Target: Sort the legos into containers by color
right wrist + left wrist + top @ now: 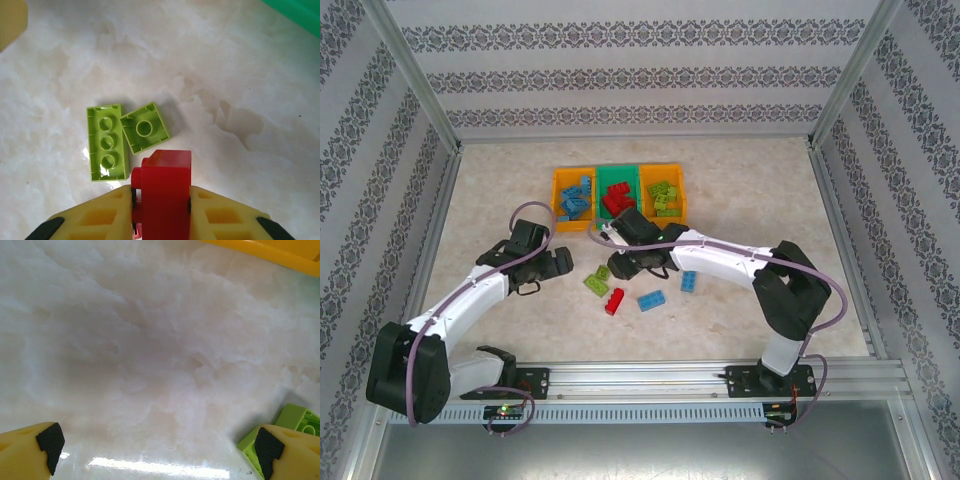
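Right wrist, red lego (167, 172) gripped inside right pincer (161, 206)

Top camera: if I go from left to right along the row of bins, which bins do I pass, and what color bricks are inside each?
left orange bin with blue bricks → green bin with red bricks → right orange bin with green bricks
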Robot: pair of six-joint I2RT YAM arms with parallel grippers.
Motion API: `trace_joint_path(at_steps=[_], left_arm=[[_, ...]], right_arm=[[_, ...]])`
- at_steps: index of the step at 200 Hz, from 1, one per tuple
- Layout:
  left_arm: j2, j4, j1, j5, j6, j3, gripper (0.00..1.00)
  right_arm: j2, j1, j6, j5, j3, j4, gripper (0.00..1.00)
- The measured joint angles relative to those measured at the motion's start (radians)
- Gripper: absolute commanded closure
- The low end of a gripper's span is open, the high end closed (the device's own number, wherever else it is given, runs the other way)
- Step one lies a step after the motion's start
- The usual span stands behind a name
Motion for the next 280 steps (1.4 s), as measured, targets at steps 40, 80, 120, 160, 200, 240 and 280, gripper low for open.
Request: trace_joint_path(at_steps=[40, 80, 120, 160, 200, 240, 280], left_arm=[[0.000, 0.002, -0.018, 0.015, 0.012, 0.000, 0.00], [-0.040, 0.006, -0.103, 0.021, 0.032, -0.016, 0.00], [-0.116, 0.011, -0.230, 0.011, 0.042, -0.040, 0.00], [-0.116, 0.011, -0.397, -0.009, 0.048, -0.059, 0.02], [-0.061, 0.011, -0.557, -0.039, 0.065, -0.058, 0.05], [0.058, 0.011, -0.670, -0.074, 0.064, -0.018, 0.06], [0.182, 0.031, -0.706, -0.095, 0.055, 0.041, 0.12]], right_arm=[[0.014, -0.080, 0.052, 0.027, 0.093, 0.000, 0.74], [0.135, -0.181, 0.131, 0.016, 0.287, 0.027, 0.73], [0.306, -0.248, 0.192, -0.003, 0.476, 0.013, 0.69], [0.420, -0.287, 0.236, -0.003, 0.592, -0.018, 0.64], [0.453, -0.313, 0.272, -0.023, 0.625, -0.035, 0.51], [0.446, -0.317, 0.293, -0.053, 0.618, -0.019, 0.33], [0.335, -0.317, 0.305, -0.074, 0.489, 0.007, 0.24]])
